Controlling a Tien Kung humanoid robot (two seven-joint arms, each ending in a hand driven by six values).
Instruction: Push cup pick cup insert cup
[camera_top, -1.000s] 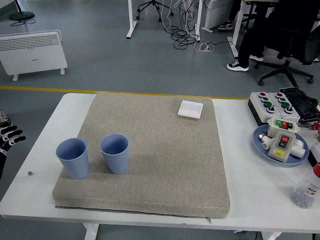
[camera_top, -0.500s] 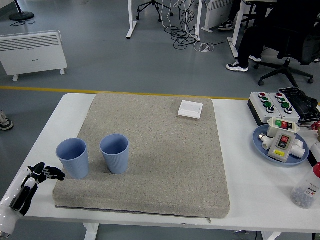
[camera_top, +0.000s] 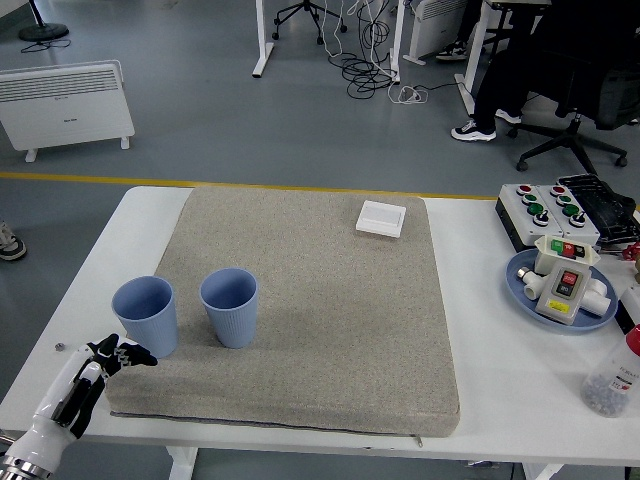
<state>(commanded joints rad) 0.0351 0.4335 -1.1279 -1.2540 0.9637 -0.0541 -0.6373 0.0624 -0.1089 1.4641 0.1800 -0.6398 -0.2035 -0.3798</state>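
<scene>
The head view showed a white surface (camera_top: 90, 260) carrying a grey mat (camera_top: 320, 300), with two blue cups standing upright side by side on its near left part: the left cup (camera_top: 146, 316) and the right cup (camera_top: 229, 307), close together but apart. The left robot hand (camera_top: 112, 353) reached in from the lower left corner just below the left cup, fingers seemingly loose and holding nothing, though they were small and dark.

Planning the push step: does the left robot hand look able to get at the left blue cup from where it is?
Probably yes. The left robot hand sits just below and left of the left blue cup, at the grey mat's edge, with nothing between them. The other blue cup stands clear to the right.
</scene>
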